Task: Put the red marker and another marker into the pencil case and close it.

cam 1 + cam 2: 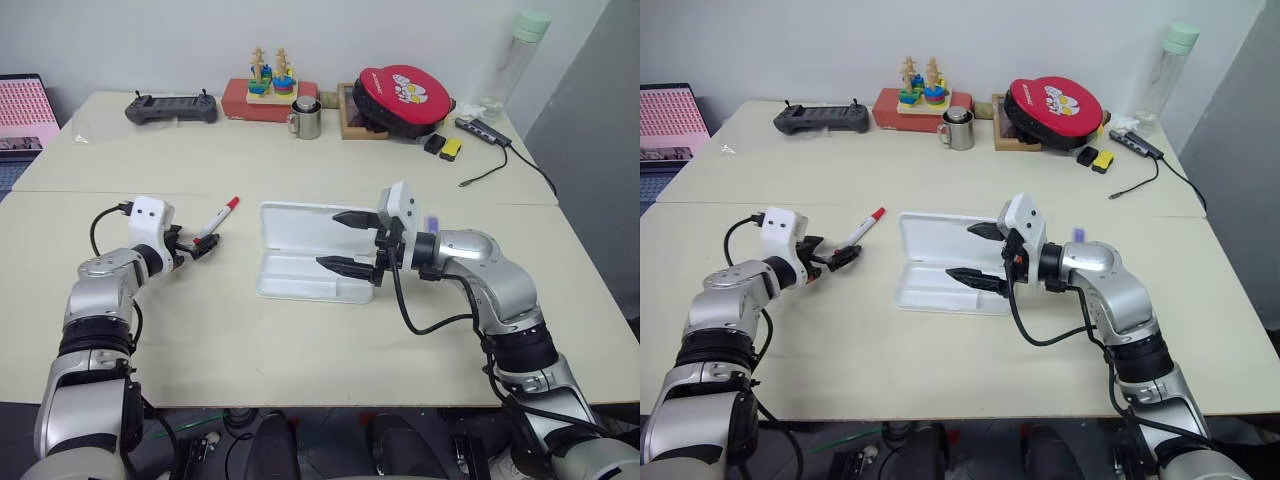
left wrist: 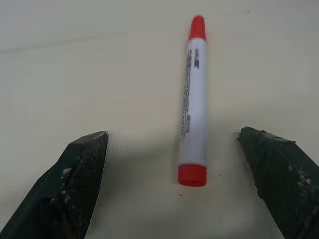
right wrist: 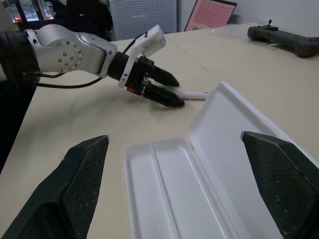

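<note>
White plastic, the pencil case (image 1: 305,250) lies open on the tabletop (image 1: 300,340), the right gripper (image 1: 352,242) spread wide above its far end, the left gripper (image 1: 200,244) spread at the red marker (image 1: 218,220). From the left wrist, that marker (image 2: 193,99) lies flat between the parted fingers (image 2: 79,174). From the right wrist, the case's tray (image 3: 164,199) sits between its own fingers.

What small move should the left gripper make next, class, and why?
Probably ease forward and down, then close on the red marker. The left gripper is open, the marker lies on the table between its fingers ungripped, and the pencil case lies open beside it.
</note>
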You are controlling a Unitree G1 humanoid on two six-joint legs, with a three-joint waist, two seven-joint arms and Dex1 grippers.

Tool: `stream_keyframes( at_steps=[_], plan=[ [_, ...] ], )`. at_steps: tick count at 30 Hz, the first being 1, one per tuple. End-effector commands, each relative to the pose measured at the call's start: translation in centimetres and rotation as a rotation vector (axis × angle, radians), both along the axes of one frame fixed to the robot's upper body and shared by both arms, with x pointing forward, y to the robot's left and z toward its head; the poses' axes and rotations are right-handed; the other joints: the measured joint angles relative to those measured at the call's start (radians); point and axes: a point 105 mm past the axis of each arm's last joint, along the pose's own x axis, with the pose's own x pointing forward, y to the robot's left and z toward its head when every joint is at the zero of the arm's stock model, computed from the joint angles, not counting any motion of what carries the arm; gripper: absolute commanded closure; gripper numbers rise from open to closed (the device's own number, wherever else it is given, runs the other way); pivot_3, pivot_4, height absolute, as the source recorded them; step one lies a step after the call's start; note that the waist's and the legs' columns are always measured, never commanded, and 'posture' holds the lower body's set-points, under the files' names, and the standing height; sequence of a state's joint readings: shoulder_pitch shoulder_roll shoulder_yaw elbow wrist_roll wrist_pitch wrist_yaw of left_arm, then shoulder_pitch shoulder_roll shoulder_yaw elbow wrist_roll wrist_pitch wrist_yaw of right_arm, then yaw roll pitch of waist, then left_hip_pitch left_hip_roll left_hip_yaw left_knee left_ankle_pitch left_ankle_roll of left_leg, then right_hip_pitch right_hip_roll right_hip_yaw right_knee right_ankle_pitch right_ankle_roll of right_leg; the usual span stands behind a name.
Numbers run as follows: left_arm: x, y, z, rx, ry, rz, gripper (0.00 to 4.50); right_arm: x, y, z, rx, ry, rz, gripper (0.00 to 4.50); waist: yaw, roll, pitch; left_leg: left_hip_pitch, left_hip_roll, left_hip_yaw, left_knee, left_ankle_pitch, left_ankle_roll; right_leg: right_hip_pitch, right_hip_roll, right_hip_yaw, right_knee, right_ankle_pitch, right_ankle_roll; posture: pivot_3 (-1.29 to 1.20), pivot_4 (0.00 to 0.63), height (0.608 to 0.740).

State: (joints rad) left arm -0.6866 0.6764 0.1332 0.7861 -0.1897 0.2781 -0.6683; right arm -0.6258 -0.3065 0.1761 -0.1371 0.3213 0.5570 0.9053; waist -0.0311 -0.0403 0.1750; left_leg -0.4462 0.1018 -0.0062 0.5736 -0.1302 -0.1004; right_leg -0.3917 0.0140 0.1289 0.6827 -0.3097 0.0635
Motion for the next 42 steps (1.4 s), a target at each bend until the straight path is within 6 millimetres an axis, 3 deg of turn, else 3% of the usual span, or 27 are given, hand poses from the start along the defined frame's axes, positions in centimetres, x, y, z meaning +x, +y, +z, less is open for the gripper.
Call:
stream_keyframes(
  at_steps=[1,22,31,32,33,34,36,38,42],
  plan=[
    [0.3,-0.8,-0.4,0.036,0.018,-0.051,0.00,-0.3,-0.1,2.4,0.067,-0.067,-0.013,0.03,0.000,0.000,0.000,0.000,0.000,-0.001,0.000,0.000,0.000,0.000,0.000,-0.001,0.000,0.000,0.000,0.00,0.150,0.740],
    [0.6,-0.2,-0.3,-0.004,-0.033,0.012,3.97,0.1,-0.8,3.2,0.093,-0.075,-0.036,0.00,0.000,0.000,0.000,0.000,0.000,-0.004,0.002,0.000,0.000,0.002,0.000,-0.003,0.000,0.000,0.000,0.00,0.150,0.740],
    [1.0,-0.3,1.0,0.004,-0.124,0.024,4.05,0.2,-1.7,3.6,0.099,-0.082,-0.041,0.00,0.000,0.000,0.000,0.000,0.000,-0.005,0.002,0.000,0.000,0.002,0.000,-0.003,0.001,0.000,0.000,0.00,0.150,0.740],
    [1.3,-0.7,2.7,-0.004,-0.204,0.009,4.05,0.2,-2.1,3.8,0.104,-0.083,-0.049,0.00,0.000,0.000,0.000,0.000,0.000,-0.005,0.002,0.000,0.000,0.002,0.000,-0.003,0.001,0.000,0.000,0.00,0.150,0.740],
    [1.5,-2.7,7.0,-0.075,-0.378,-0.088,4.05,0.3,-3.0,4.5,0.117,-0.096,-0.066,0.00,0.001,0.000,0.000,0.000,0.000,-0.005,0.002,0.000,0.000,0.002,0.000,-0.003,0.001,0.000,0.000,0.00,0.150,0.740],
    [1.0,-4.1,10.1,-0.121,-0.502,-0.165,4.05,0.3,-3.7,4.9,0.126,-0.105,-0.078,0.00,0.005,0.000,0.000,-0.001,0.000,-0.005,0.002,0.000,0.000,0.002,0.000,-0.004,0.001,0.000,0.000,0.00,0.150,0.740],
    [-1.3,-8.3,15.7,-0.219,-0.676,-0.418,4.05,0.0,-5.5,5.9,0.143,-0.109,-0.099,0.00,0.020,-0.001,0.001,-0.007,0.000,-0.009,0.003,0.001,-0.001,0.001,0.000,-0.007,0.000,0.000,0.000,0.00,0.150,0.740],
    [-3.3,-11.1,17.8,-0.245,-0.715,-0.601,4.05,-0.5,-6.6,6.4,0.156,-0.108,-0.109,0.00,0.027,-0.001,0.001,-0.008,-0.001,-0.010,0.003,0.001,-0.001,0.001,0.000,-0.008,-0.001,0.000,0.000,0.00,0.150,0.740],
    [-5.2,-14.6,18.2,-0.169,-0.648,-0.846,4.05,-1.3,-8.4,6.3,0.139,-0.107,-0.139,0.00,0.023,0.006,-0.003,-0.004,-0.001,-0.009,0.002,0.001,-0.001,0.004,0.000,-0.008,-0.001,0.000,-0.001,0.00,0.150,0.740]
  ],
)
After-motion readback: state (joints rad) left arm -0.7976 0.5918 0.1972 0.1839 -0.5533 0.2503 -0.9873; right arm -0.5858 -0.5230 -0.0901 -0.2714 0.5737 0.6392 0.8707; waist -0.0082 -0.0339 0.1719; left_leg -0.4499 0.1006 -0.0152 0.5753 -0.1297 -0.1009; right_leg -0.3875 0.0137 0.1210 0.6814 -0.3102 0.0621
